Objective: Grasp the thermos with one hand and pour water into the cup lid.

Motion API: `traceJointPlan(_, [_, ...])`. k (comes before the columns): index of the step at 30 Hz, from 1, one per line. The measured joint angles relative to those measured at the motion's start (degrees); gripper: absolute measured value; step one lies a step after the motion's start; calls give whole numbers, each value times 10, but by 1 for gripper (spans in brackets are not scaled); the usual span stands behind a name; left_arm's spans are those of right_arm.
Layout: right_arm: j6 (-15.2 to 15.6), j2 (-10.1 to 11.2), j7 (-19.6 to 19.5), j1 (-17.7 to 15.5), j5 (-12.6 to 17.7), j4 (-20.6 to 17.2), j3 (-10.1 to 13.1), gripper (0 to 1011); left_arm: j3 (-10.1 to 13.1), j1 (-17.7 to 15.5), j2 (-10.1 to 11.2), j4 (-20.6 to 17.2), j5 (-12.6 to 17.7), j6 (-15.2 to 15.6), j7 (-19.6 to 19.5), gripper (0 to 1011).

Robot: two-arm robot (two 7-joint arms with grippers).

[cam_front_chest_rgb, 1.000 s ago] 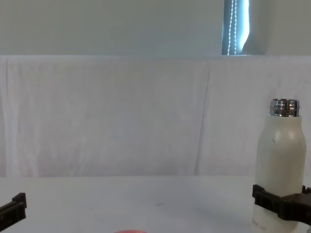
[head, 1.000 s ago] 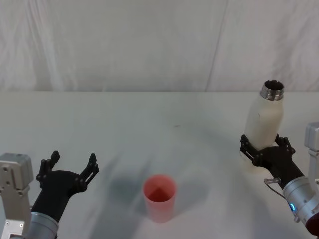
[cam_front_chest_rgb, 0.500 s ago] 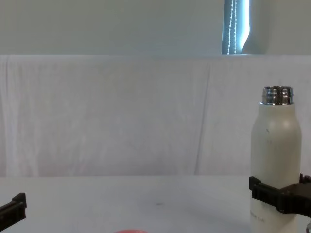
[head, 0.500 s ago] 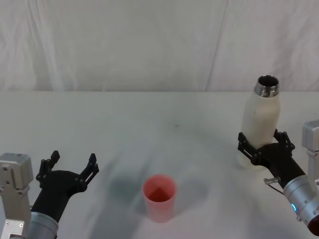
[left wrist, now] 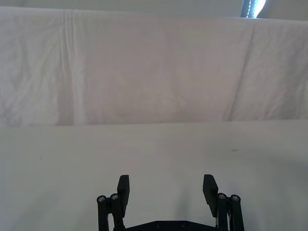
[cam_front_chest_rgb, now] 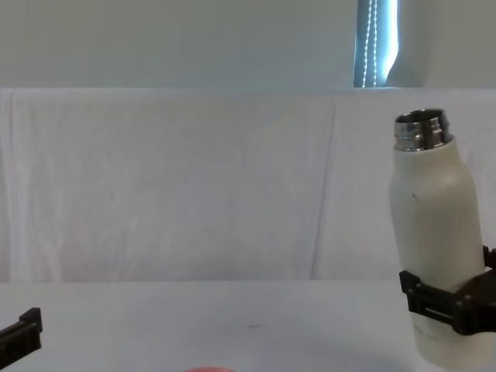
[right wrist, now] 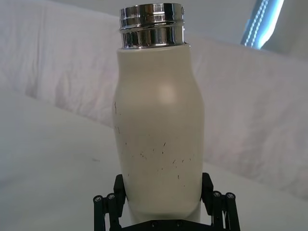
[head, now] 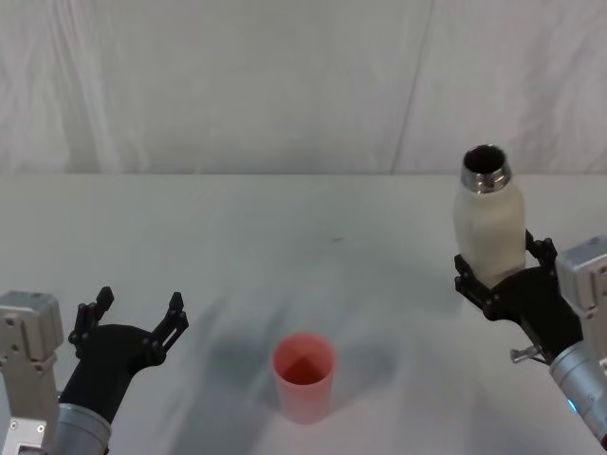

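The right claw [head: 503, 275] pinches the thermos [head: 488, 227], neck leaning slightly toward the cup lid [head: 303, 377], which probably sits well leftward; the left claw [head: 133, 318] rests spread.

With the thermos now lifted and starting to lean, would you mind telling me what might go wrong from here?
The right claw grips the thermos low on its body, so the tall bottle may swivel as it tips. Its open neck sits well to the right of the cup lid; tilting before arriving would likely spill on the table. The light cup could topple if bumped.
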Motion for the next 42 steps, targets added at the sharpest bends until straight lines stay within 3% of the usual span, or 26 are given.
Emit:
traceJointPlan(9, [-13,22,-8,-18,-79,-30,-8,955,0,0,0,0,0,0,0,1001])
traceJointPlan(20, [-40,37,-26,-31,-158,-41,-19,953,0,0,0,0,0,0,0,1001])
traceJointPlan(37, [-103,55,-78,-35,-277,-28,-50,955,0,0,0,0,0,0,0,1001])
traceJointPlan(42, [-126,71,-92,-31,-313,-20,-61,955,0,0,0,0,0,0,0,1001])
